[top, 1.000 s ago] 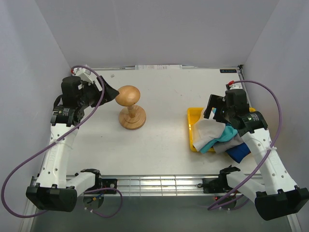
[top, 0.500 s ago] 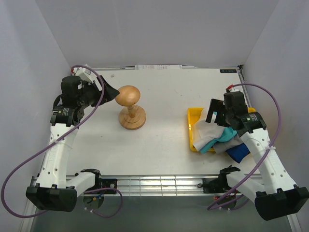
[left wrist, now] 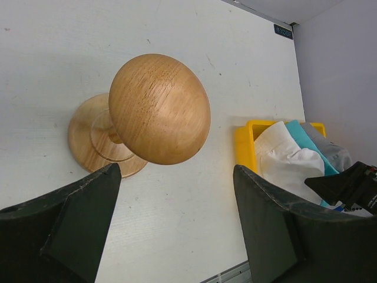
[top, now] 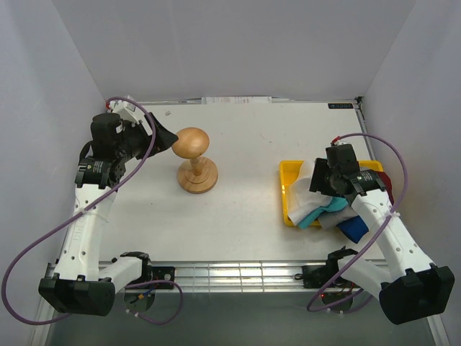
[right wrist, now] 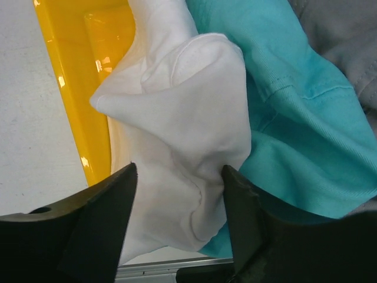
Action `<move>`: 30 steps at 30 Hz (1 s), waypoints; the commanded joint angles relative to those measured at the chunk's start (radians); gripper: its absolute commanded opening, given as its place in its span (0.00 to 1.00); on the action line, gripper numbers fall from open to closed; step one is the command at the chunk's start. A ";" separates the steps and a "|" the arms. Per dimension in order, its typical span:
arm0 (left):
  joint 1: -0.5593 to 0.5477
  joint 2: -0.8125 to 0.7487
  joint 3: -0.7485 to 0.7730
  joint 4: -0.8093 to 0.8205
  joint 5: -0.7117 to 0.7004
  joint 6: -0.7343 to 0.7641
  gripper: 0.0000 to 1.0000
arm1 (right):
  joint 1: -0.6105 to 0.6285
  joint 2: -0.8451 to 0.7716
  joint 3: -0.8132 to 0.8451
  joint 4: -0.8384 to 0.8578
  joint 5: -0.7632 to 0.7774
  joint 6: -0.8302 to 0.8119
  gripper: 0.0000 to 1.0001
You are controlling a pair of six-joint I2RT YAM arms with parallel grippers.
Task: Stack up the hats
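Note:
Several hats lie heaped in a yellow tray point(top: 285, 173) at the right. A white hat point(right wrist: 177, 118) is on top at the left of the heap point(top: 304, 196), over a teal hat point(right wrist: 294, 130), with a grey hat point(right wrist: 347, 53) beyond it. A royal blue hat point(top: 353, 228) hangs over the tray's near edge, and a bit of dark red hat point(top: 390, 189) shows at the right. My right gripper point(right wrist: 179, 171) is down on the heap point(top: 317, 184), open, its fingers astride a fold of the white hat. My left gripper point(left wrist: 177, 171) hangs open and empty beside the wooden stand point(left wrist: 159, 109).
The round-headed wooden stand point(top: 193, 148) rises left of the table's middle, with the left gripper point(top: 169, 138) close to its left side. White walls close in the table at the left, back and right. A metal rail point(top: 230, 272) runs along the near edge.
The right arm has lowered and moved toward the near edge onto the hat heap, and its jaws have narrowed around the white hat. The left arm has not moved.

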 commanded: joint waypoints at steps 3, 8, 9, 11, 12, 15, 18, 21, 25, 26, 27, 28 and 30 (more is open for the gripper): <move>0.000 -0.010 0.010 -0.002 0.012 0.009 0.87 | 0.001 0.029 0.009 0.068 -0.007 0.007 0.55; 0.002 -0.013 0.002 -0.003 0.010 0.008 0.87 | 0.001 0.012 0.027 0.056 -0.006 -0.003 0.45; 0.002 -0.011 0.000 -0.003 0.012 0.008 0.87 | 0.001 0.008 0.033 0.053 -0.007 -0.006 0.41; 0.002 -0.008 0.000 -0.003 0.015 0.005 0.87 | 0.001 0.004 0.039 0.048 -0.006 -0.006 0.29; 0.002 -0.007 0.000 -0.002 0.016 0.005 0.87 | 0.001 0.006 0.047 0.047 -0.007 -0.005 0.25; 0.002 -0.007 0.002 -0.002 0.018 0.005 0.87 | 0.001 0.012 0.068 0.036 -0.013 -0.006 0.11; 0.000 -0.005 0.002 0.000 0.016 0.008 0.87 | 0.001 0.015 0.099 0.020 -0.033 -0.006 0.08; 0.002 -0.002 -0.001 0.000 0.028 0.003 0.86 | 0.001 0.024 0.180 0.002 -0.078 -0.008 0.08; 0.000 0.010 0.003 0.004 0.047 -0.007 0.85 | 0.001 0.058 0.320 -0.006 -0.156 -0.008 0.08; 0.002 0.012 0.005 0.006 0.048 -0.007 0.84 | 0.001 0.076 0.378 -0.006 -0.173 -0.006 0.08; 0.002 0.010 0.008 0.007 0.048 -0.010 0.84 | 0.001 0.087 0.403 -0.004 -0.205 -0.005 0.08; 0.002 0.010 0.013 0.007 0.050 -0.012 0.85 | 0.001 0.107 0.429 -0.003 -0.220 -0.003 0.08; 0.002 0.012 0.019 0.009 0.053 -0.020 0.85 | 0.001 0.125 0.493 0.011 -0.280 0.003 0.08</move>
